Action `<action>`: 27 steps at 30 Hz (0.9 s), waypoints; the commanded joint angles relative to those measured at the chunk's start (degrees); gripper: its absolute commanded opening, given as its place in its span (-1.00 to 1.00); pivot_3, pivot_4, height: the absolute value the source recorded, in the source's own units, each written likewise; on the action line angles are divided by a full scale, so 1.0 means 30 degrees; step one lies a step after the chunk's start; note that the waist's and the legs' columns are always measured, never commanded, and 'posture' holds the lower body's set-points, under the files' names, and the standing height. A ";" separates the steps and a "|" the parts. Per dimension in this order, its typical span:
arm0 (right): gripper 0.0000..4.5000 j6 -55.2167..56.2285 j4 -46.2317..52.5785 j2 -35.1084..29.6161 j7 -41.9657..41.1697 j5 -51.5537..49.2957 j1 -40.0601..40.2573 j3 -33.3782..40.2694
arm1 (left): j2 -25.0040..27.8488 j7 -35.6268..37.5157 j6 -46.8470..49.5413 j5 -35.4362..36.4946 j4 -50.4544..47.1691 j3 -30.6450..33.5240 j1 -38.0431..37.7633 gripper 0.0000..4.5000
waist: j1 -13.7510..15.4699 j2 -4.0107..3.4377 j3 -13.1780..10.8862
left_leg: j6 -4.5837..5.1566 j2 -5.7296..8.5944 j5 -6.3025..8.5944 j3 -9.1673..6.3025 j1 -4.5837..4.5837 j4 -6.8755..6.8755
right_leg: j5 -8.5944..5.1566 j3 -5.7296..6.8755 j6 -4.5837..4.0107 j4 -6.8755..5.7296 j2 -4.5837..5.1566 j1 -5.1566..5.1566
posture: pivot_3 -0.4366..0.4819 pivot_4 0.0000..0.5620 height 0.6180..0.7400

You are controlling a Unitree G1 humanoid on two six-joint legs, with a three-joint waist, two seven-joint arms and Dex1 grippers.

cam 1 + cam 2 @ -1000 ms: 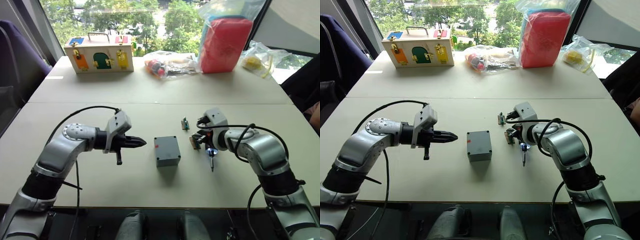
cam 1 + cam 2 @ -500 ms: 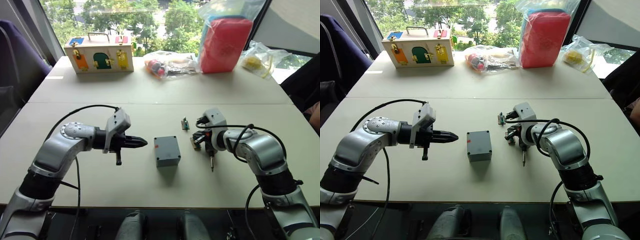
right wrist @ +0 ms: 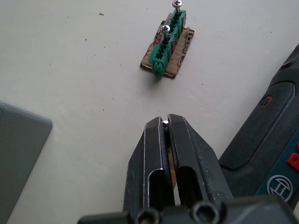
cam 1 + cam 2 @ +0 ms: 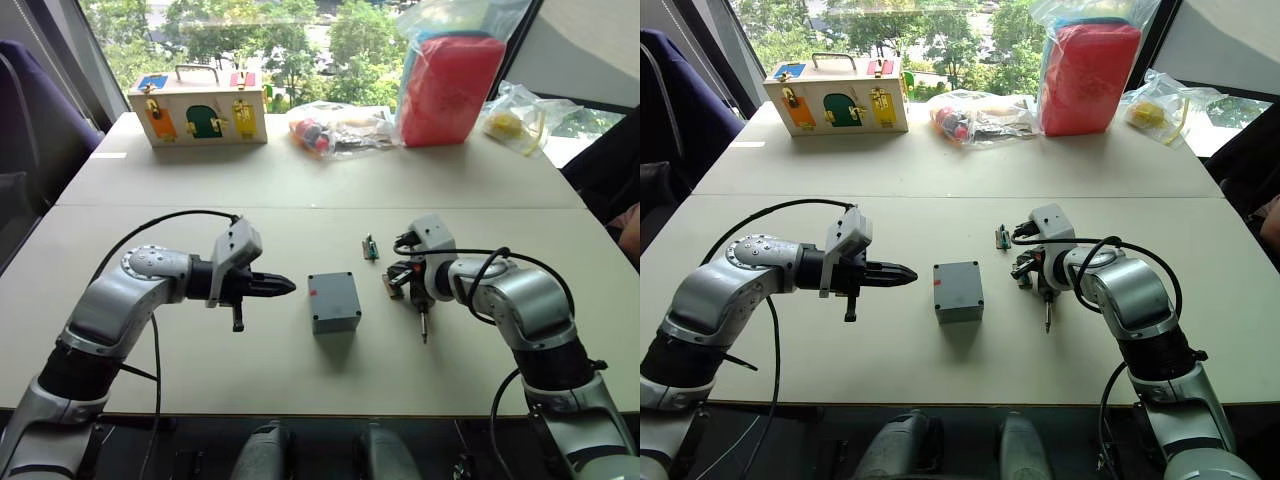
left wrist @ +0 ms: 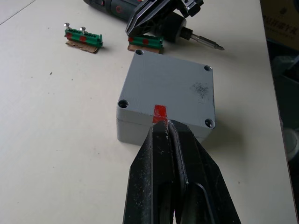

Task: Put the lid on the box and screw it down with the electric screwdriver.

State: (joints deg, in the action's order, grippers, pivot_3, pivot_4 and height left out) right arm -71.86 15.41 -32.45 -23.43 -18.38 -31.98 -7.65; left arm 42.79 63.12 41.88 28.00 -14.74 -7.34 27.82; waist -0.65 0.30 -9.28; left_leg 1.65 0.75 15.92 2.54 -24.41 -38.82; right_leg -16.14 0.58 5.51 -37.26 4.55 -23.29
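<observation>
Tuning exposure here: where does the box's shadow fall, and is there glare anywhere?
Left eye view: the box throws a soft shadow toward the robot on the table; the window behind is bright. Left wrist view: box top evenly lit, no glare.

box (image 5: 168, 100): matt grey plastic | electric screwdriver (image 5: 140, 11): dark plastic, metal bit

A robotics test room: pale worktable (image 4: 300, 190), wooden latch-box (image 4: 197, 104) and bagged parts (image 4: 335, 128) beyond the claws, windows behind.

One box (image 4: 334, 301), one screwdriver (image 5: 140, 11), seemingly two connectors (image 5: 83, 38).
</observation>
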 commanded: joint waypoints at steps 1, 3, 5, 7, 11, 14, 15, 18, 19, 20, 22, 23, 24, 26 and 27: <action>-0.97 0.0088 0.0333 0.0111 -0.0005 -0.0046 -0.0325 0.0569 | 0.0078 -0.0077 -0.0167 0.0113 -0.0361 0.0249 0.0107 -1.00 | -0.0001 0.0000 0.0000 | 0.0000 0.0000 0.0000 0.0000 0.0000 0.0000 | 0.0000 0.0000 0.0000 0.0000 0.0000 0.0000 | -0.05 -0.47 1.00; -0.97 0.0152 0.0331 0.0128 -0.0004 -0.0039 -0.0344 0.0576 | 0.0083 -0.0094 -0.0167 0.0110 -0.0373 0.0239 0.0067 -1.00 | 0.0000 0.0000 0.0000 | 0.0000 0.0000 0.0000 0.0000 0.0000 0.0000 | 0.0000 0.0000 0.0000 0.0000 0.0000 0.0000 | -0.05 -0.47 1.00; -0.97 0.0250 0.0381 0.0164 0.0035 -0.0019 -0.0406 0.0637 | 0.0110 -0.0095 -0.0144 0.0140 -0.0413 0.0262 0.0023 -1.00 | -0.0003 0.0000 0.0000 | 0.0000 0.0000 0.0000 0.0000 0.0000 0.0000 | 0.0000 0.0000 0.0000 0.0000 0.0000 0.0000 | -0.05 -0.47 1.00; -0.97 0.0328 0.0494 0.0159 0.0074 -0.0016 -0.0539 0.0793 | 0.0154 -0.0072 -0.0119 0.0179 -0.0450 0.0305 0.0001 -1.00 | -0.0003 0.0000 0.0000 | 0.0000 0.0000 0.0000 0.0001 0.0000 0.0000 | 0.0000 -0.0001 0.0000 0.0000 0.0000 0.0000 | -0.05 -0.47 1.00; -0.97 0.0314 0.0852 0.0104 0.0101 -0.0127 -0.0921 0.1269 | 0.0262 0.0052 -0.0114 0.0268 -0.0455 0.0418 0.0007 -1.00 | 0.0002 0.0000 0.0000 | -0.0001 0.0000 -0.0001 0.0001 0.0000 0.0000 | 0.0000 -0.0001 0.0000 0.0000 0.0000 0.0000 | -0.05 -0.47 1.00; -0.97 0.0189 0.1229 -0.0012 -0.0008 -0.0258 -0.1191 0.1564 | 0.0336 0.0146 -0.0103 0.0343 -0.0491 0.0453 0.0020 -1.00 | -0.0003 0.0000 0.0000 | 0.0000 0.0000 -0.0001 0.0000 0.0000 0.0000 | 0.0000 0.0000 0.0000 0.0000 0.0000 0.0000 | -0.05 -0.47 1.00; -0.97 0.0128 0.1392 -0.0099 -0.0078 -0.0316 -0.1288 0.1635 | 0.0387 0.0216 -0.0103 0.0373 -0.0511 0.0452 0.0023 -1.00 | -0.0002 0.0000 0.0000 | 0.0000 0.0000 0.0000 0.0000 0.0000 0.0001 | 0.0000 0.0000 0.0000 0.0000 0.0000 -0.0001 | -0.05 -0.47 1.00; -0.97 -0.0055 0.1755 -0.0187 -0.0342 -0.0616 -0.1418 0.1817 | 0.0635 0.0499 -0.0126 0.0418 -0.0557 0.0420 0.0009 -1.00 | -0.0007 0.0000 0.0000 | -0.0001 0.0000 -0.0001 0.0001 0.0000 0.0000 | 0.0000 -0.0001 0.0000 0.0000 0.0000 -0.0001 | -0.05 -0.47 1.00; -0.97 -0.0051 0.1796 -0.0174 -0.0426 -0.0693 -0.1410 0.1829 | 0.0709 0.0572 -0.0166 0.0407 -0.0525 0.0406 0.0005 -1.00 | -0.0004 -0.0001 0.0000 | 0.0000 0.0000 0.0000 0.0001 0.0000 0.0000 | 0.0000 -0.0001 0.0000 0.0000 0.0000 -0.0001 | -0.05 -0.47 1.00; -0.97 -0.0071 0.1796 -0.0133 -0.0473 -0.0748 -0.1393 0.1855 | 0.0751 0.0621 -0.0210 0.0385 -0.0469 0.0396 0.0013 -1.00 | -0.0004 0.0000 0.0000 | 0.0000 0.0000 0.0000 0.0000 0.0000 0.0000 | 0.0000 0.0000 0.0000 0.0000 0.0001 -0.0001 | -0.05 -0.47 1.00; -0.97 0.0215 0.1917 -0.0093 -0.0646 -0.0867 -0.1236 0.1877 | 0.0835 0.0701 -0.0255 0.0370 -0.0402 0.0414 0.0048 -1.00 | 0.0000 0.0000 0.0000 | 0.0001 0.0000 0.0000 0.0000 0.0000 0.0001 | 0.0000 -0.0001 0.0000 0.0000 0.0001 -0.0001 | -0.05 -0.47 1.00; -0.97 0.0596 0.2106 -0.0057 -0.0875 -0.1043 -0.1141 0.1950 | 0.0907 0.0753 -0.0220 0.0415 -0.0462 0.0470 0.0026 -1.00 | 0.0003 0.0000 0.0000 | 0.0000 0.0000 0.0000 0.0001 0.0000 0.0000 | 0.0000 -0.0001 0.0000 0.0000 0.0002 -0.0001 | -0.05 -0.47 1.00; -0.97 0.0960 0.2537 -0.0041 -0.1384 -0.1499 -0.1054 0.2108 | 0.1034 0.0859 -0.0145 0.0504 -0.0578 0.0542 -0.0040 -1.00 | 0.0003 0.0000 0.0000 | 0.0001 0.0000 0.0000 0.0001 0.0000 0.0000 | 0.0000 -0.0001 0.0000 0.0000 0.0003 -0.0001 | -0.05 -0.47 1.00; -0.97 0.1401 0.3143 -0.0051 -0.2122 -0.2166 -0.0927 0.2308 | 0.1240 0.1023 -0.0053 0.0633 -0.0744 0.0638 -0.0164 -1.00 | -0.0016 -0.0001 0.0000 | 0.0001 0.0000 0.0000 0.0001 -0.0001 0.0001 | 0.0000 -0.0001 0.0000 0.0000 0.0002 -0.0002 | -0.05 -0.47 1.00; -0.97 0.1807 0.3602 -0.0262 -0.2731 -0.2492 -0.0710 0.2174 | 0.1505 0.1185 -0.0017 0.0715 -0.0893 0.0689 -0.0334 -1.00 | -0.0017 -0.0001 0.0000 | 0.0001 -0.0001 0.0000 0.0000 -0.0001 0.0002 | 0.0000 -0.0001 0.0000 0.0001 0.0000 -0.0002 | -0.05 -0.47 1.00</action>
State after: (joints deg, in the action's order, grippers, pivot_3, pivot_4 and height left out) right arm -68.94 22.46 -32.56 -29.05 -23.66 -34.29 -2.49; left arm 46.13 65.82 41.90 28.98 -15.02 -7.29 27.23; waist -0.70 0.29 -9.28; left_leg 1.66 0.74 15.92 2.54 -24.41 -38.81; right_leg -16.14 0.58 5.51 -37.26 4.55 -23.30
